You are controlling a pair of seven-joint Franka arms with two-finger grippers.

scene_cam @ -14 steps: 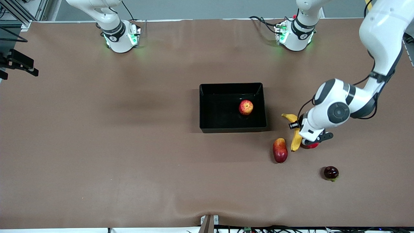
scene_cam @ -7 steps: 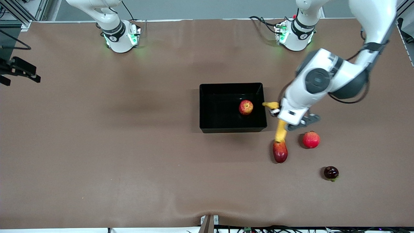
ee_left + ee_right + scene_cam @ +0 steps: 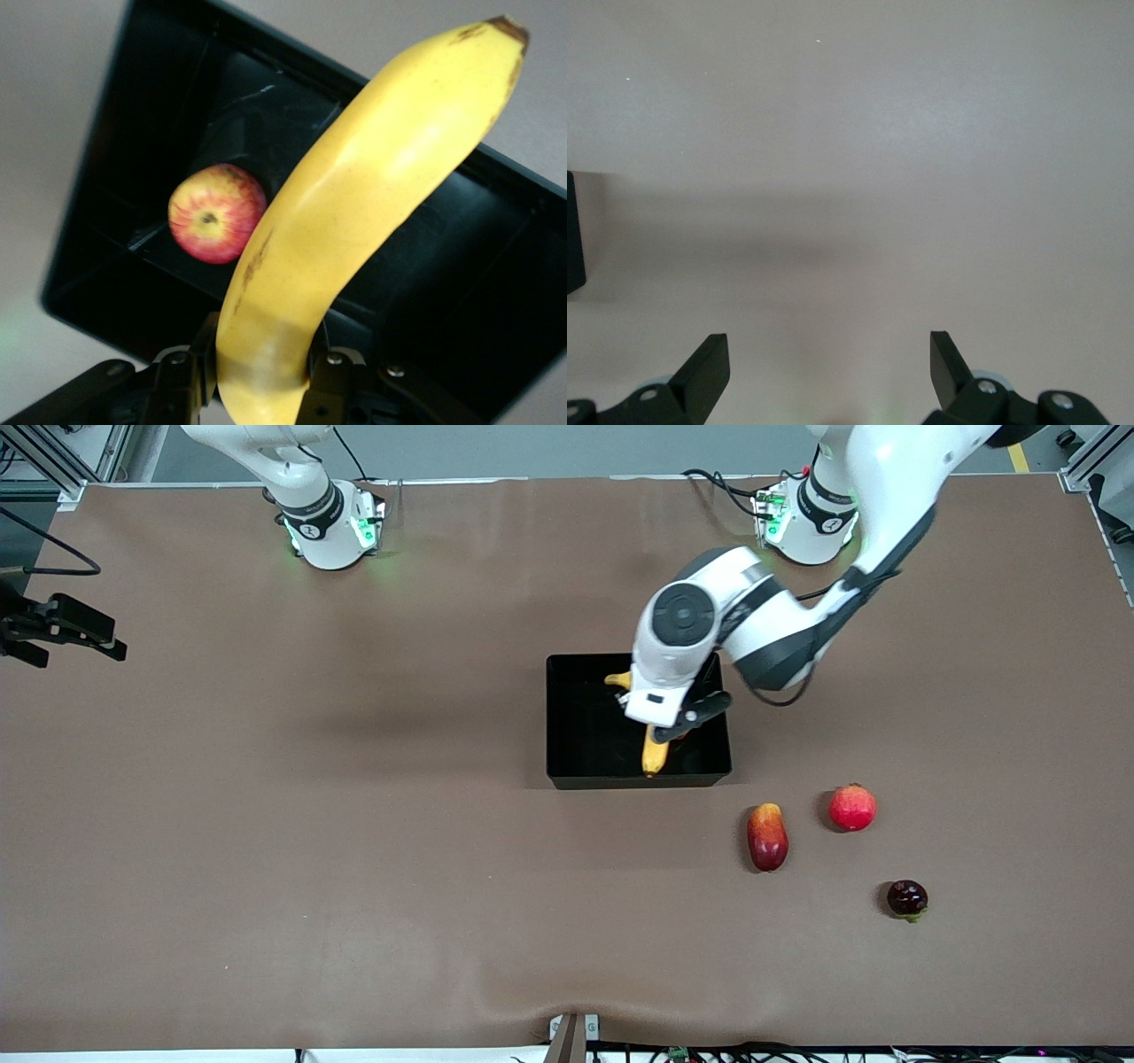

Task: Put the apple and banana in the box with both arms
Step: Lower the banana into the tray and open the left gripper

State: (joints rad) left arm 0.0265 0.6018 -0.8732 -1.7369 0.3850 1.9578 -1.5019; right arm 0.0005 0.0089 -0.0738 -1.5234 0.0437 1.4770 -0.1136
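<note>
My left gripper (image 3: pixel 660 731) is shut on the yellow banana (image 3: pixel 654 758) and holds it in the air over the black box (image 3: pixel 558 717). In the left wrist view the fingers (image 3: pixel 182 376) clamp the banana (image 3: pixel 354 212) around its middle. The apple (image 3: pixel 217 212), red with yellow patches, lies in the box (image 3: pixel 89 266) under the banana. In the front view my left arm hides the apple. My right gripper (image 3: pixel 830 350) is open and empty over bare table at the right arm's end, and it shows at the edge of the front view (image 3: pixel 66 631).
Three other fruits lie on the table nearer to the front camera than the box, toward the left arm's end: an elongated red-yellow fruit (image 3: pixel 767 837), a round pinkish-red fruit (image 3: pixel 852 807) and a small dark maroon fruit (image 3: pixel 907 898).
My left gripper lifted the banana from the table beside the pinkish-red fruit and carried it over the box. The right gripper drifted slightly.
</note>
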